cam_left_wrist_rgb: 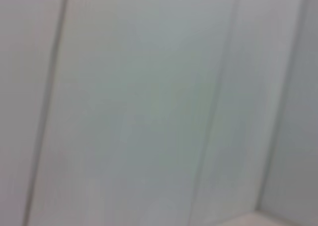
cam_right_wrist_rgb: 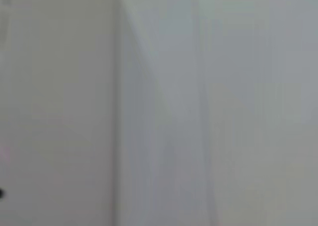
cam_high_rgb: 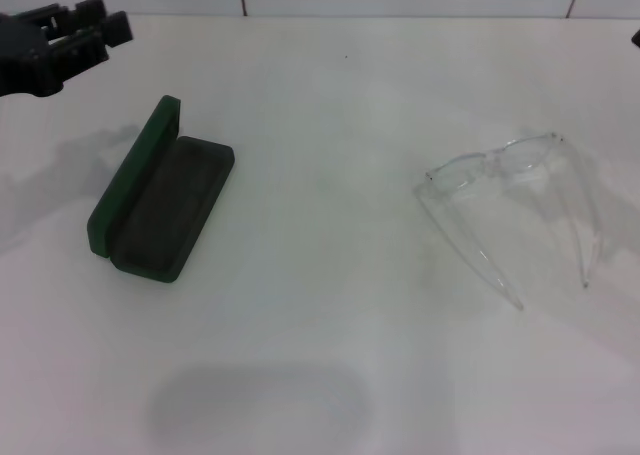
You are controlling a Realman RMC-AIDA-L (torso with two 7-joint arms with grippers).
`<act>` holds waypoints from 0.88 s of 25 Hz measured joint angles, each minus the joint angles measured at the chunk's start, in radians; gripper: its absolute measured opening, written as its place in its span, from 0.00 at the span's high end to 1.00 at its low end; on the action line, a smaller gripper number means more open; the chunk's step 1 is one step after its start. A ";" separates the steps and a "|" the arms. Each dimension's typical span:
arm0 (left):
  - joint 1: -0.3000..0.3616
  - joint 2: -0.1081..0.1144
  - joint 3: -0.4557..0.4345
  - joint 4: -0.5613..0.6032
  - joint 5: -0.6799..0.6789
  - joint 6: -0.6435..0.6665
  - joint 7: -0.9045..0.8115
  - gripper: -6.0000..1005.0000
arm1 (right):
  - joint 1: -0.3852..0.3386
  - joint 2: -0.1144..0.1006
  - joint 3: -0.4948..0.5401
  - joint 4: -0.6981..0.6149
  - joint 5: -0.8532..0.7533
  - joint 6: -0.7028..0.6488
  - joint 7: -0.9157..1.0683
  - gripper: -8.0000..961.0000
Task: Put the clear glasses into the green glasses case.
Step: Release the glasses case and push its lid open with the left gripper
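Table (cam_high_rgb: 330, 95): two obstacles, well apart — case (cam_high_rgb: 165, 207) on the left, open, its lid standing upright along the outer side; glasses (cam_high_rgb: 515, 200) on the right, temple arms spread toward the near edge. Broad bare strip between them, plus open surface along the near and far edges. Left gripper (cam_high_rgb: 95, 30) hangs over the far-left corner, apart from the case.

Bright, even light from overhead washes the white table (cam_high_rgb: 330, 105), leaving soft grey shadows below the left gripper (cam_high_rgb: 95, 30) and a wide, faint one far out in front of it. Both wrist views are fully blurred, showing only pale streaked surfaces.
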 joint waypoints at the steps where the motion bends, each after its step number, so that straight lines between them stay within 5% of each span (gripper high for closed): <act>1: 0.001 -0.013 0.001 0.058 0.062 -0.028 -0.055 0.47 | -0.002 -0.001 0.001 -0.003 0.001 0.016 -0.005 0.10; 3: -0.011 -0.046 0.006 0.177 0.225 -0.074 -0.199 0.50 | -0.003 -0.003 -0.002 -0.008 -0.001 0.054 -0.013 0.13; 6: -0.063 -0.066 0.027 0.277 0.483 -0.089 -0.425 0.56 | 0.004 -0.008 -0.006 -0.009 -0.007 0.097 -0.016 0.19; 8: -0.101 -0.063 0.068 0.290 0.596 -0.090 -0.525 0.58 | 0.006 -0.009 -0.008 -0.009 -0.009 0.110 -0.022 0.37; 22: -0.131 -0.065 0.193 0.365 0.822 -0.092 -0.738 0.57 | 0.009 -0.020 -0.018 -0.010 -0.022 0.117 -0.034 0.37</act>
